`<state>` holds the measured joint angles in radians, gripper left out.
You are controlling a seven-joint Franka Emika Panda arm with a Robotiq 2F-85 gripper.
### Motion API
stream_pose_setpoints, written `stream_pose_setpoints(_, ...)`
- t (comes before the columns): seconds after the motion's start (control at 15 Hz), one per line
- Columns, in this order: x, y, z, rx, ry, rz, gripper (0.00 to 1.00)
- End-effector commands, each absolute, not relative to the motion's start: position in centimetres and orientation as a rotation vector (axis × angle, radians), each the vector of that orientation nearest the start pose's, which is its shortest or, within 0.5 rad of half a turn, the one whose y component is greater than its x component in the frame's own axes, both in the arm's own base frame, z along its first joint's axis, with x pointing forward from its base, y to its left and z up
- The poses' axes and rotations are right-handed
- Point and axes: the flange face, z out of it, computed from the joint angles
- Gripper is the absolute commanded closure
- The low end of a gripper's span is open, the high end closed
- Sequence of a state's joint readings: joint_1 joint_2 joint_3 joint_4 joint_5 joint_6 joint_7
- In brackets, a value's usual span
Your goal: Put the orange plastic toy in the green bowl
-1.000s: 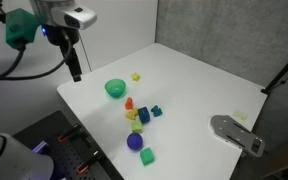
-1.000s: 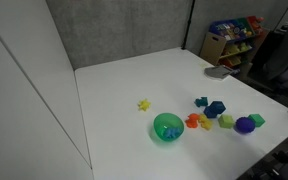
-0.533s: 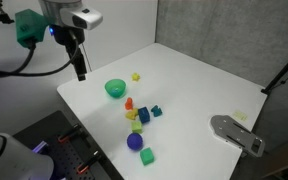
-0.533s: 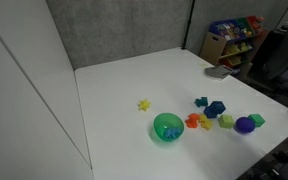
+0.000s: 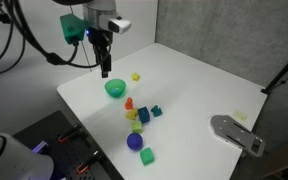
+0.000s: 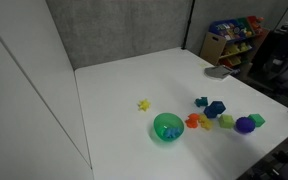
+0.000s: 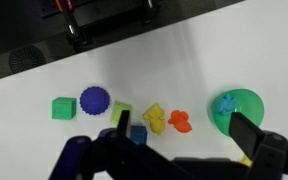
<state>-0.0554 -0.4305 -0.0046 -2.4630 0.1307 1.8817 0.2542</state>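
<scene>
Bright green glossy plastic forms the round green bowl, which stands on the matt white table near the corner beneath the arm. A bluish patch shows inside it. The orange plastic toy, a tiny wedge-like lump, lies on the tabletop just beside the bowl and outside it. It heads a row of toys running toward the near edge: yellow pieces, blue blocks, a knobbly purple ball and a green cube. A yellow star lies apart on the bowl's far side. The gripper hangs above the table beside the bowl. In the wrist view its dark fingers stand wide apart with nothing between them. A flat grey object lies near the opposite edge. Print on the shelved packages is too small to read.
</scene>
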Motion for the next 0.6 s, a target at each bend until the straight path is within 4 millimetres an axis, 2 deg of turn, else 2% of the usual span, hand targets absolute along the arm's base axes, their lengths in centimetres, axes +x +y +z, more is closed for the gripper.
stream_pose_setpoints(0.0, 44.4, -1.7, 41.8, -2.954, 0.643, 0.32, 0.0)
stream_pose_setpoints(0.27, 48.4, -0.9, 37.3, -2.955, 0.691, 0.4, 0.0)
stream_pose_setpoints(0.53, 51.7, 0.9, 32.0, -2.948, 0.715, 0.424, 0.0)
